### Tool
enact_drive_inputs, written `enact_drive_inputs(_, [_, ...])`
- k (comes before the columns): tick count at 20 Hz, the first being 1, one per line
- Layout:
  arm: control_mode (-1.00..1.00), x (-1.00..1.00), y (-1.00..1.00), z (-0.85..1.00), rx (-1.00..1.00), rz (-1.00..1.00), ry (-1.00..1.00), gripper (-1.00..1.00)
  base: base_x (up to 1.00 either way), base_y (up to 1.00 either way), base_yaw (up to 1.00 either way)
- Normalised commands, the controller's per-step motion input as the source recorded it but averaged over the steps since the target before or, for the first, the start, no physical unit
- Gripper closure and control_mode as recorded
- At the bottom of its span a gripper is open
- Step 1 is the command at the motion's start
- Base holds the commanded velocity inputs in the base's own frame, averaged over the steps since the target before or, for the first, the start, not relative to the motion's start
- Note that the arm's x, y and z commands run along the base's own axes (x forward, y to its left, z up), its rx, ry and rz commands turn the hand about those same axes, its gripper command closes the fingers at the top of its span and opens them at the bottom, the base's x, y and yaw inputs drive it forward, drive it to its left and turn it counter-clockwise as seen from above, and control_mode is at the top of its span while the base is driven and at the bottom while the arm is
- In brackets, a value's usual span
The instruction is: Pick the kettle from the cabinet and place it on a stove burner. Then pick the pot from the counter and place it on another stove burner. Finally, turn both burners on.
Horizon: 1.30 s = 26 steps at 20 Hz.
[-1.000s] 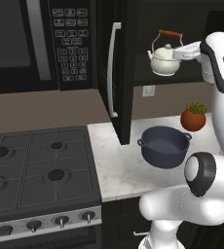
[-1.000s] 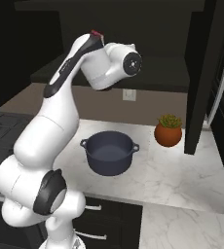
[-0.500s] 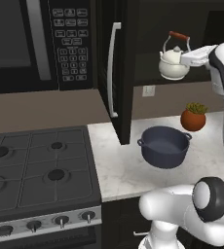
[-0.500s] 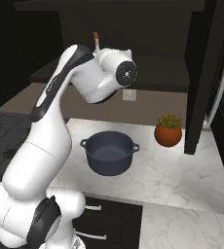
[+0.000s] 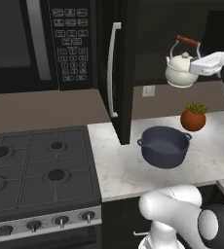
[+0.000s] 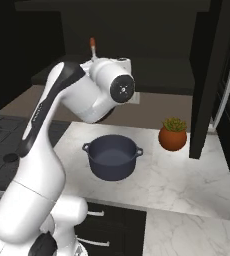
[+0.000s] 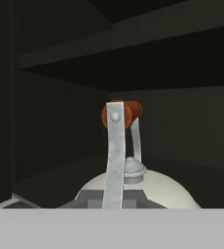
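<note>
Cream-white and round, the kettle (image 5: 181, 71) hangs in the air at the open front of the cabinet (image 5: 115, 68), high above the counter (image 5: 153, 167). The claw (image 5: 197, 68) is squeezed nearly shut and grips the silver handle of the kettle. The fingers themselves are hard to see, but the kettle rests on no shelf, so the claw seems to be carrying it. From the hand camera, the kettle's silver handle with its orange-red top (image 7: 121, 114) stands right in front, with the dark shelves of the cabinet behind it.

So the first pick-up looks done. The kettle is not on the stove yet. The burners (image 5: 56, 174) are all bare, away to the left of the counter. The blue pot (image 5: 164, 146) sits on the counter, not moved yet, just in front of a little plant in an orange pot (image 5: 193, 116). The knobs (image 5: 61, 222) along the front of the stove look untouched.

Most of the job is left: put the kettle on a burner, move the pot to another burner, then turn both on.
</note>
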Motion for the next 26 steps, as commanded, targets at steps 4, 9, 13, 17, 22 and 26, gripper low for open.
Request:
enact_drive_inputs(4, [-1.00, -0.64, 0.00, 0.00, 0.00, 0.00, 0.00, 1.00, 0.00, 0.00, 0.00])
enact_drive_inputs(9, [-1.00, -0.63, 0.00, 0.00, 0.00, 0.00, 0.00, 1.00, 0.00, 0.00, 0.00])
enact_drive_inputs(13, [-1.00, -0.59, 0.00, 0.00, 0.00, 0.00, 0.00, 1.00, 0.00, 0.00, 0.00])
enact_drive_inputs(17, [-1.00, -0.53, 0.00, 0.00, 0.00, 0.00, 0.02, 1.00, 0.00, 0.00, 0.00])
enact_drive_inputs(22, [-1.00, -0.50, 0.00, -0.03, 0.00, 0.00, 0.04, 1.00, 0.00, 0.00, 0.00])
enact_drive_inputs(26, [-1.00, -0.47, 0.00, -0.08, 0.00, 0.00, 0.06, 1.00, 0.00, 0.00, 0.00])
